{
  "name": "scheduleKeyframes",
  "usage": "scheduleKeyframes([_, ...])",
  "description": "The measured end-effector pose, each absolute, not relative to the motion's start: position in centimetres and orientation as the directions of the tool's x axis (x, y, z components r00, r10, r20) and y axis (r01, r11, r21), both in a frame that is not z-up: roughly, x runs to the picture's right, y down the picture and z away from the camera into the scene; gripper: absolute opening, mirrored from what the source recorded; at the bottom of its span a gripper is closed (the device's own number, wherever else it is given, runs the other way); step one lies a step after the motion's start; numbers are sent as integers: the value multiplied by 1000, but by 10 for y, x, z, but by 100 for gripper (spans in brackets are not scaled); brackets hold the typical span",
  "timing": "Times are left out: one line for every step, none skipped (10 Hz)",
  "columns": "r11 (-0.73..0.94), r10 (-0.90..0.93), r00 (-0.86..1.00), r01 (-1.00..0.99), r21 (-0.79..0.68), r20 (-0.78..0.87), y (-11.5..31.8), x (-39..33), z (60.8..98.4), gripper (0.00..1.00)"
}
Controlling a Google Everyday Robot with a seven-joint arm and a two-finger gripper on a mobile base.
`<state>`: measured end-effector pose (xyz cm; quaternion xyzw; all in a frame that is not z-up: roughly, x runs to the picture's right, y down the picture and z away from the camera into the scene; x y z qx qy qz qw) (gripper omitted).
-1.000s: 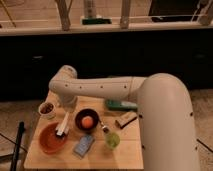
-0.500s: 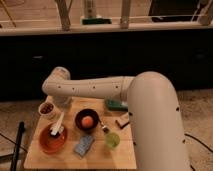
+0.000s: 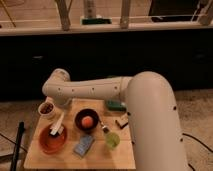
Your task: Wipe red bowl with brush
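The red bowl (image 3: 51, 140) sits at the front left of the wooden table (image 3: 75, 161). The brush (image 3: 58, 125) has a white handle and a dark head. It stands tilted, with its head down inside the bowl's far right part. My gripper (image 3: 60, 116) hangs from the white arm's bend (image 3: 58, 86) just above the bowl. It is shut on the top of the brush handle. The arm's bulk covers the right side of the table.
A small white cup (image 3: 46, 108) with brown contents stands behind the red bowl. Right of it are a dark bowl with an orange ball (image 3: 87, 120), a blue-grey sponge (image 3: 83, 145), a green cup (image 3: 112, 141), a green sponge (image 3: 116, 105) and a small tan block (image 3: 121, 121). A black pole (image 3: 19, 145) stands left of the table.
The arm's bend has swung left and dropped a little. The brush has moved left and a little down, from over the red bowl's right edge further into the bowl.
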<state>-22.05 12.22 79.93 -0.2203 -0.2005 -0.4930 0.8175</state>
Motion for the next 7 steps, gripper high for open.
scheduleKeyframes([417, -717, 433, 894, -162, 546, 122, -223, 801, 0])
scheduleKeyframes([415, -718, 429, 896, -158, 548, 122, -228, 801, 0])
scheduleKeyframes([410, -721, 420, 900, -149, 551, 122, -235, 802, 0])
scheduleKeyframes([404, -723, 408, 904, -138, 557, 122, -243, 802, 0])
scheduleKeyframes([398, -726, 399, 908, -131, 560, 122, -247, 801, 0])
scheduleKeyframes([392, -729, 387, 912, -121, 565, 124, -253, 799, 0])
scheduleKeyframes([385, -729, 376, 916, -111, 572, 128, -259, 796, 0])
